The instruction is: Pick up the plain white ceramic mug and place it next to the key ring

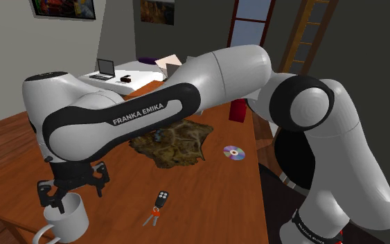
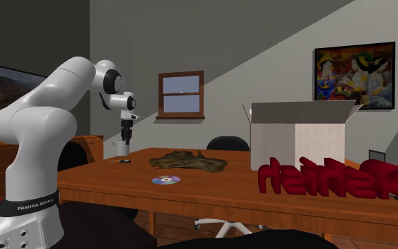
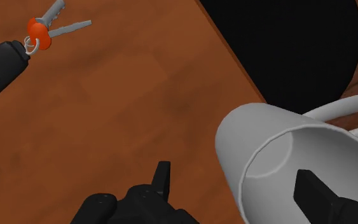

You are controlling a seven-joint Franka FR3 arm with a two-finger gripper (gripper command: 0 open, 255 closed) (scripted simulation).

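The white mug (image 1: 70,220) stands upright at the table's edge, its handle pointing off the table. My gripper (image 1: 67,197) hangs just above it, open. In the wrist view one finger reaches inside the mug (image 3: 279,159) and the other stays outside its wall, apart from it; the gripper (image 3: 236,186) straddles the rim. The key ring (image 3: 18,51), a black fob with a red tag and grey keys, lies on the wood a short way from the mug. It is also on the table (image 1: 207,201) as the key ring (image 1: 157,206), to the shoulder view's right of the mug. From afar, the gripper (image 2: 124,136) sits over the mug (image 2: 121,148).
A crumpled brown object (image 1: 174,143) and a CD (image 1: 233,152) lie mid-table. A cardboard box (image 2: 300,136) and a red lettered object (image 2: 331,177) stand further along. A laptop (image 1: 104,68) sits on a far desk. A dark chair (image 3: 298,51) lies below the table edge.
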